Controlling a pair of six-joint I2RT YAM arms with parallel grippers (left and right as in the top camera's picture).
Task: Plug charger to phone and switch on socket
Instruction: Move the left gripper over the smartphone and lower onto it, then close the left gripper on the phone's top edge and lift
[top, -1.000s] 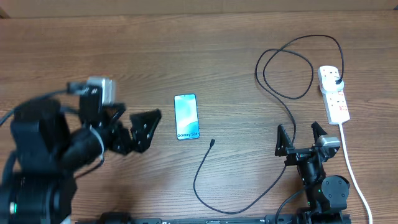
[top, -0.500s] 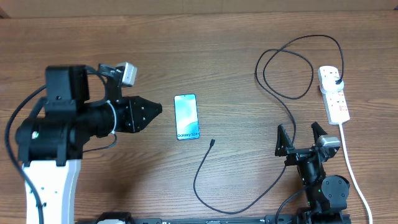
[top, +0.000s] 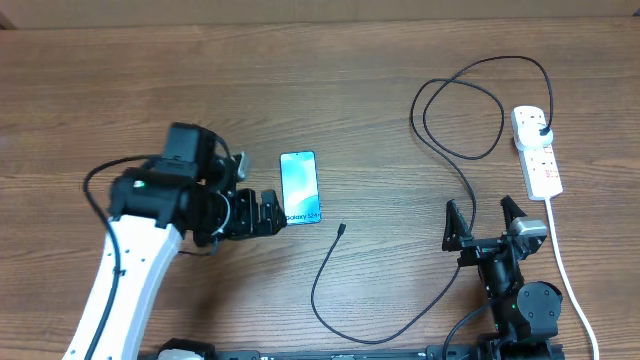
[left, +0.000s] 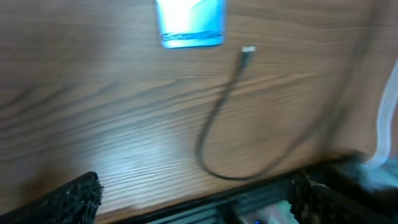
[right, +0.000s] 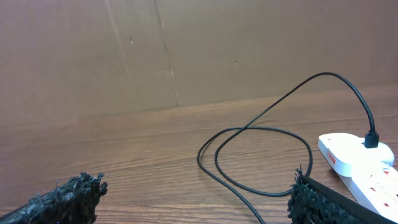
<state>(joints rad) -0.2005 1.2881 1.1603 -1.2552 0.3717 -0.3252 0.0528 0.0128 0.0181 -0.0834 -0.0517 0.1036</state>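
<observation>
While the left gripper (top: 265, 213) sits beside the phone (top: 300, 187) — jaws wide, empty.
Right gripper (top: 485, 224) gapes too; charger tip (top: 342, 230) lies loose nearby.

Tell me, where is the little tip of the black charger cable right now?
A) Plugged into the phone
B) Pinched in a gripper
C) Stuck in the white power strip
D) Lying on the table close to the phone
D: the charger's tip lies loose on the wooden table, a little apart from the phone, with nothing holding it.
</observation>
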